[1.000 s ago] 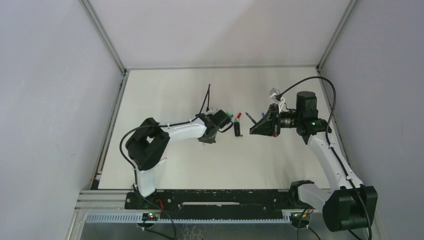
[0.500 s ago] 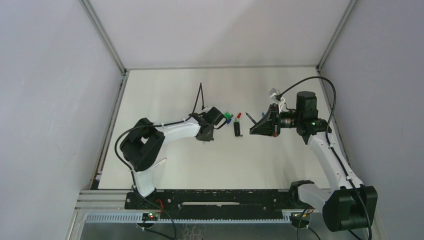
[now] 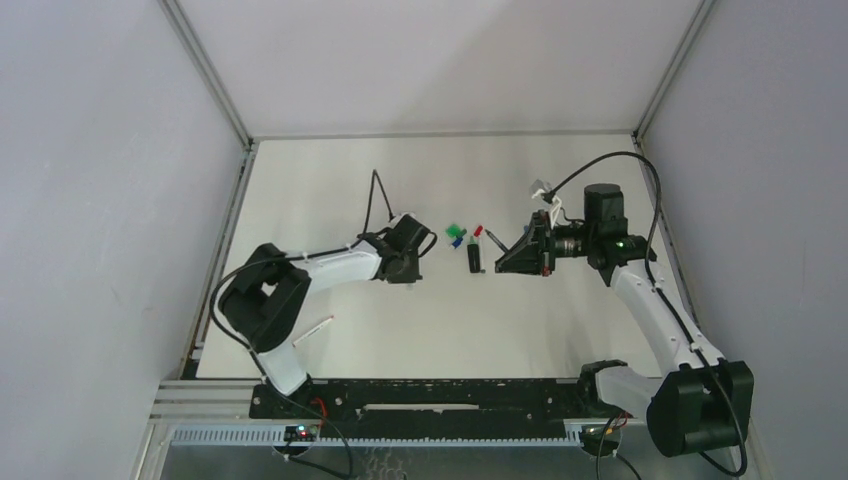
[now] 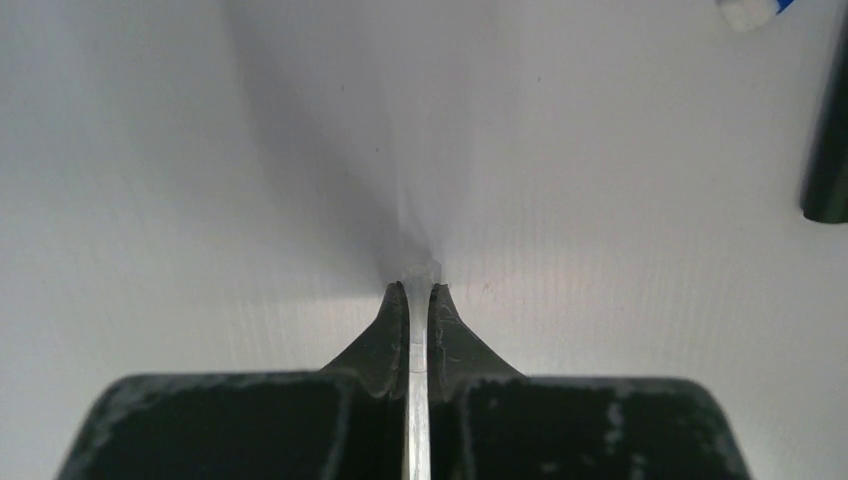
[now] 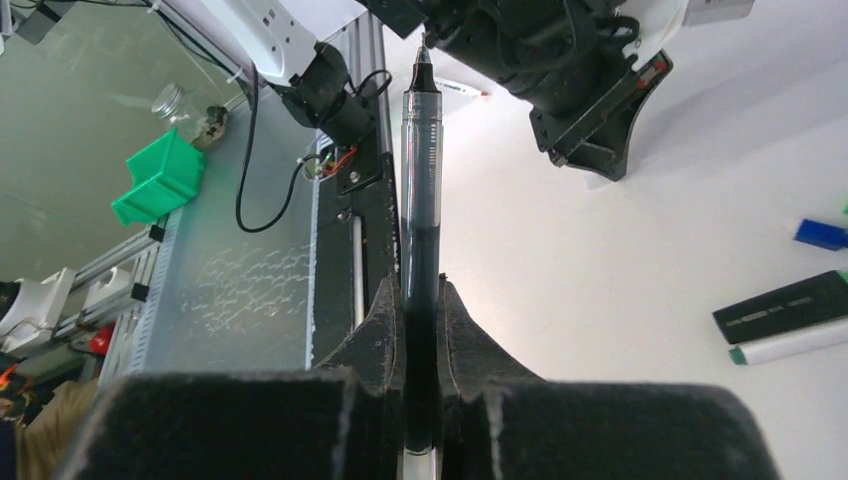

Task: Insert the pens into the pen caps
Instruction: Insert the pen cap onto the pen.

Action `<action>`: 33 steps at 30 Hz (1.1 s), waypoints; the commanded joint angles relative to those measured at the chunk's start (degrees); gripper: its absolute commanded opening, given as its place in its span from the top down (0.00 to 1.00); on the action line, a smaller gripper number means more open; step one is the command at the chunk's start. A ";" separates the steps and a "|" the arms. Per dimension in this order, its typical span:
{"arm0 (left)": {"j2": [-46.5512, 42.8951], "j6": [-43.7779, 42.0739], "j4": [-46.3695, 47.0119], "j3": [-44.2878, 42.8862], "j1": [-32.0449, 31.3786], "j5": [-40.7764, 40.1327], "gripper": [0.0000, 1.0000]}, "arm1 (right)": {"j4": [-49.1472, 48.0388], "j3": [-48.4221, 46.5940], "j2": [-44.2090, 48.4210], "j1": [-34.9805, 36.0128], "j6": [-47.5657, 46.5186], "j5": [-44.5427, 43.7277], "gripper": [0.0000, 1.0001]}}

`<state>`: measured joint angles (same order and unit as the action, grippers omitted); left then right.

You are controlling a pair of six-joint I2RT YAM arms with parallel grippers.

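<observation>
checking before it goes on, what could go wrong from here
1. The right pincer clamps the clear-barrelled pen near its rear end. The long barrel with its bare tip may pivot or slip when pressed into a cap.
2. The blue cap lies loose on the table near the black marker, with nothing holding it, so a push may just slide it away.

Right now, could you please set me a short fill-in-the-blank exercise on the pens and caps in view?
The right tool is shut on a black ___.
The cap lying beside the blue cap is ___.
The thick black marker lies flat on the ___.
Missing words: pen; green; table.
</observation>
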<state>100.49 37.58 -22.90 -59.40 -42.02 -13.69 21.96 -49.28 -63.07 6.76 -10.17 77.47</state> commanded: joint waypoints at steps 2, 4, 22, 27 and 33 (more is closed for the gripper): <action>-6.24 5.65 7.02 7.95 2.22 7.61 1.00 | -0.17 -1.33 -3.03 4.67 -1.70 -5.02 1.00; -8.11 7.92 10.86 10.97 3.28 9.55 1.00 | -3.68 0.20 -4.22 6.90 1.26 -8.71 1.00; -12.77 29.01 31.96 25.01 5.50 11.98 1.00 | -14.04 3.02 -23.07 29.64 16.05 -46.09 1.00; -14.16 32.56 35.89 27.80 5.58 11.26 1.00 | -12.39 0.86 -27.46 31.34 18.44 -49.39 1.00; -15.14 35.44 38.72 29.61 5.59 11.23 1.00 | -11.26 -0.16 -29.31 32.77 18.85 -48.57 1.00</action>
<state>87.42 69.45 11.88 -31.14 -36.71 -1.67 10.24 -47.07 -92.07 38.09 7.05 29.69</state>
